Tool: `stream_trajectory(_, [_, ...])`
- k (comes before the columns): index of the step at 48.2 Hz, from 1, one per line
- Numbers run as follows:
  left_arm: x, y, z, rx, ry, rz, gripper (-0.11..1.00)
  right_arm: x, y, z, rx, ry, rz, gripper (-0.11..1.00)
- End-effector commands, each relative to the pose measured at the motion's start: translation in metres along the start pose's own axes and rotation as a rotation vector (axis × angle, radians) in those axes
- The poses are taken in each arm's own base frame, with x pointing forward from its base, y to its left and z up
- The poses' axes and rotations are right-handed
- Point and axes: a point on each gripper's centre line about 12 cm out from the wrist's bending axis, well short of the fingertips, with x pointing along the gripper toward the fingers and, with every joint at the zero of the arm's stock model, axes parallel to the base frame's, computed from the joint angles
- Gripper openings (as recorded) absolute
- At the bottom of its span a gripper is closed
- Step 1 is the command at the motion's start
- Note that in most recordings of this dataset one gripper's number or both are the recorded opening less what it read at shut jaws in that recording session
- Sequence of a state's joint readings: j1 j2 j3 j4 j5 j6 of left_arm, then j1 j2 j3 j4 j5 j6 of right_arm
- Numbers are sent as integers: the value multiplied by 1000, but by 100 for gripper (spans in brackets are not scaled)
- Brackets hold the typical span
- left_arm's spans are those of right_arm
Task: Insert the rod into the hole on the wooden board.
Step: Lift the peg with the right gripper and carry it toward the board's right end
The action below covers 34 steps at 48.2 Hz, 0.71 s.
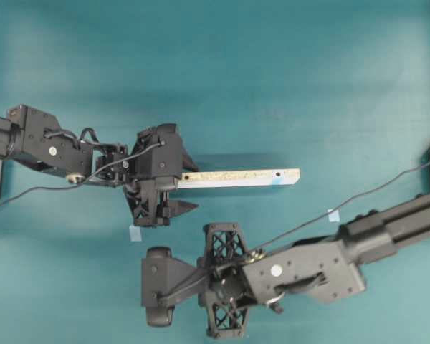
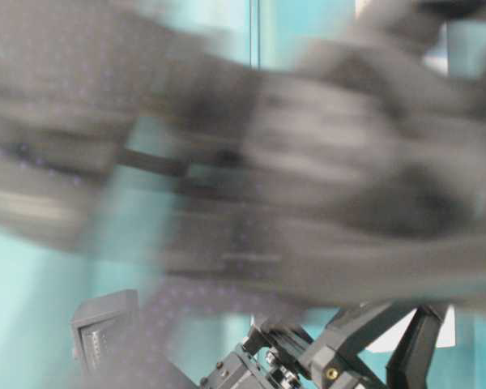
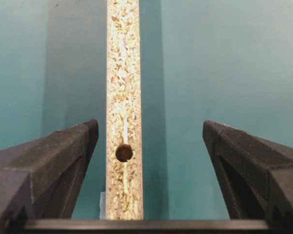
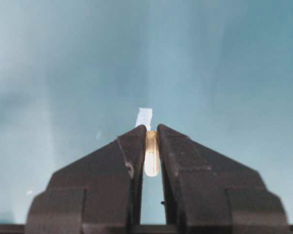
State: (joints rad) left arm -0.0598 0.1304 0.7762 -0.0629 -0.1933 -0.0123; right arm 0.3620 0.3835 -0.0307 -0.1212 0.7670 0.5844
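Observation:
The wooden board [image 1: 240, 178] lies lengthwise on the teal table, speckled face up, with a blue mark [image 1: 276, 180] near its right end. Its left end sits between the fingers of my left gripper [image 1: 186, 185], which is open. In the left wrist view the board [image 3: 124, 73] runs straight ahead, nearer the left finger and touching neither, and its dark round hole [image 3: 124, 153] shows. My right gripper [image 4: 152, 130] is shut on the rod [image 4: 151, 158], a short cream peg held lengthwise between the fingers. The right arm [image 1: 308, 269] lies below the board.
Pale blue tape squares lie on the table, one [image 1: 135, 233] below the left gripper and one [image 1: 334, 215] to the right. A tape square [image 4: 144, 117] shows just beyond the right fingertips. The table-level view is mostly blurred dark arm parts.

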Motion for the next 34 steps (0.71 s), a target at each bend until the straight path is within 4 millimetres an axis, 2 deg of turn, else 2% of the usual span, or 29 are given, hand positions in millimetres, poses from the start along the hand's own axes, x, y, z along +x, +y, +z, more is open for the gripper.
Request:
stream_trajectory(1, [-4,-4,13,-5,-44,-9,99,-39,4,21,7,-110,57,10])
stream_trajectory(10, [-4,-4,14,-4,-45,-10,99,-56,0,37,8,-264,132,10])
stream_trajectory(15, [-4,-4,13,-4,-44,-10,99,-63,-3,39,-12,-357,167,10])
stream_trajectory(24, [-4,-4,14,-4,-45,-10,99,-77,-14,31,-44,-441,192,10])
stream_trajectory(34, [-4,-4,14,-4,-45,-10,99,-95,-36,18,-36,-474,186,10])
